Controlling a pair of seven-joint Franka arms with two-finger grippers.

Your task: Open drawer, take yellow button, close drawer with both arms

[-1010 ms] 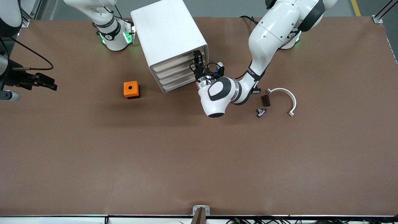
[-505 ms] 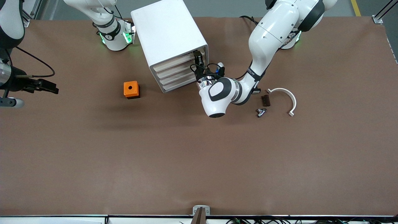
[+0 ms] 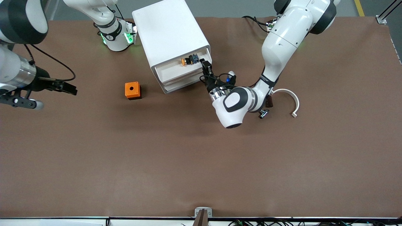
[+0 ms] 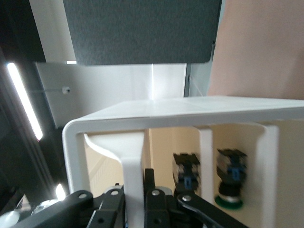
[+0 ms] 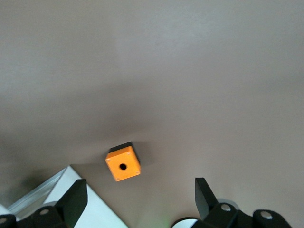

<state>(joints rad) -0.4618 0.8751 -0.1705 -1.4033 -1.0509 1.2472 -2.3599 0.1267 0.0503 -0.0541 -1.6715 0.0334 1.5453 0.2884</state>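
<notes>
Gripping the drawer [image 3: 180, 69] front, the left end effector [image 3: 206, 66] hides its handle. The button [image 3: 188, 60] lies exposed inside. The right end effector [image 3: 67, 89] hangs open over the worktop [image 3: 188, 163], arm cut off.

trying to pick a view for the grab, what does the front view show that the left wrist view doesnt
Only the front view: the button with its orange cap lying in the opened drawer, the orange cube, and the right gripper, open, over bare table. Only the left wrist view: dark parts inside. Both: the left gripper shut on the drawer's front, and the white cabinet.
</notes>
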